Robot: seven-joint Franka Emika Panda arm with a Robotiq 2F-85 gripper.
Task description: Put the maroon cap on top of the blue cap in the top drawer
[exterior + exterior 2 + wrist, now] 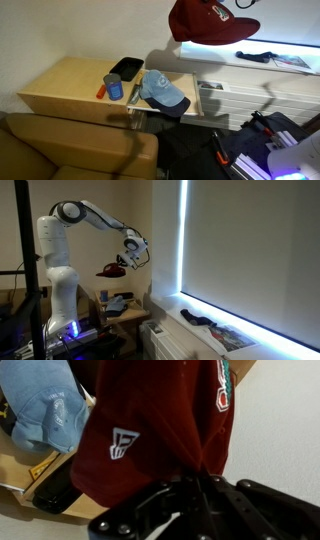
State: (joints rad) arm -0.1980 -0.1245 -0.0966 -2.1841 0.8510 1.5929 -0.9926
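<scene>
The maroon cap (208,20) hangs high in the air from my gripper (247,3), which is shut on its fabric. It also shows in an exterior view (113,269) below my gripper (128,258), and it fills the wrist view (150,430), pinched at my gripper (200,478). The blue cap (160,92) lies in the open top drawer (185,82) of the light wood cabinet, well below the maroon cap. In the wrist view the blue cap (45,405) lies at the upper left.
On the cabinet top (65,85) stand a black tray (126,68), a small blue can (114,87) and an orange object (101,92). A brown sofa (70,150) is in front. Dark items lie on the lit window sill (262,56).
</scene>
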